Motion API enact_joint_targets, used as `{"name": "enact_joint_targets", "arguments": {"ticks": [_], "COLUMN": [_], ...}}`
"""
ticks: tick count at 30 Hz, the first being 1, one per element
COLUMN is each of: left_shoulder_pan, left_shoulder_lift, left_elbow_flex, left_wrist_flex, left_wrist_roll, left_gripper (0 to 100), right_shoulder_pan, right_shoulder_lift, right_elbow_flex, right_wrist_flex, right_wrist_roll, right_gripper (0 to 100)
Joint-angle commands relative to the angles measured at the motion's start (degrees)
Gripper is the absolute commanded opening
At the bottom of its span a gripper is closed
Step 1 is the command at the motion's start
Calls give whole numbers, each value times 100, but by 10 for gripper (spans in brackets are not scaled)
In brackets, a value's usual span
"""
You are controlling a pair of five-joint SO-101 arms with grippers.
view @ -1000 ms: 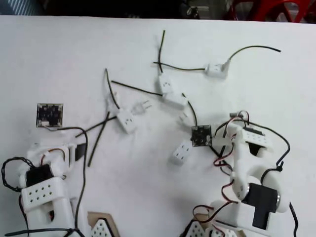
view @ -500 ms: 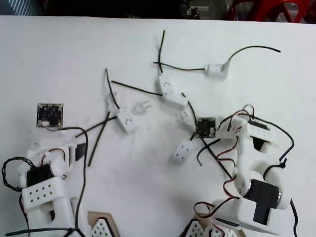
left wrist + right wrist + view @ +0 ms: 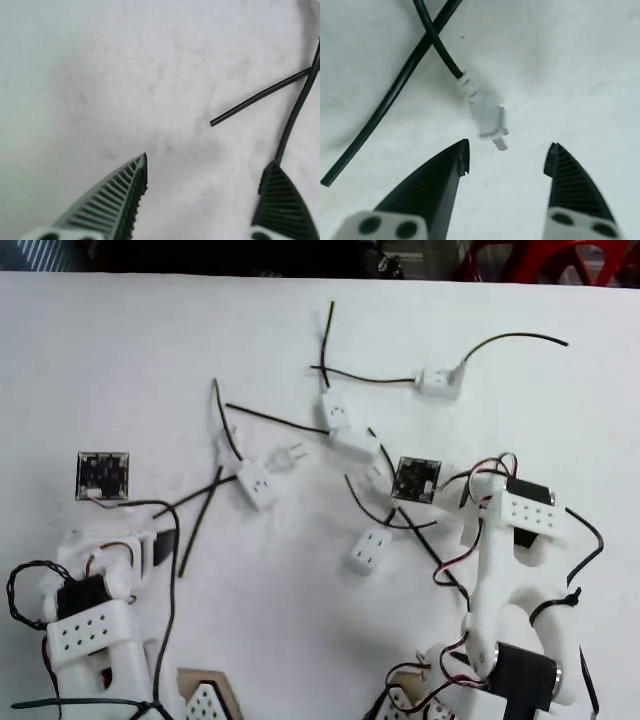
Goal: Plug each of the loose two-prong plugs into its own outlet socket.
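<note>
Now, near left: left gripper (image 3: 207, 160) splayed wide, nothing held, over bare table (image 3: 100, 75), black cable end (image 3: 212, 122) just beyond its tips. Mid-table: white socket (image 3: 257, 483) with loose plug (image 3: 291, 453) just to its right, unplugged. Further right: second socket (image 3: 370, 549) lying apart. Right side: right gripper (image 3: 509, 145) likewise released, two-prong plug (image 3: 487, 117) just ahead of its tips, untouched.

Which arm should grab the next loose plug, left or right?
Right. The right pincer, open, hangs just short of a loose white plug, whose prong end faces the gap between its fingertips. The left pincer, also open, sits over bare table with only black cable ends near.
</note>
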Motion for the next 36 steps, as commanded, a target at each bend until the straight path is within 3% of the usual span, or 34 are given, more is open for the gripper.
{"name": "enact_joint_targets", "arguments": {"ticks": [1,14,24,31,36], "left_shoulder_pan": [-57,-57,-57,-57,-57], "left_shoulder_lift": [-110,-110,-110,-110,-110], "left_elbow_flex": [-44,-44,-44,-44,-44], "left_wrist_flex": [-141,-158,-158,-158,-158], "left_wrist_roll": [18,18,18,9,9], "left_gripper": [347,347,347,347,347], "right_shoulder_pan": [-321,-382,-778,-277,136], "right_shoulder_lift": [119,1727,1727,1613,1446], "right_elbow_flex": [-237,-985,-985,-1547,-2180], "right_wrist_flex": [31,-716,-708,602,1516], "right_wrist_roll": [-44,-53,-26,-149,-1433], "right_gripper": [259,251,18,19,19]}}
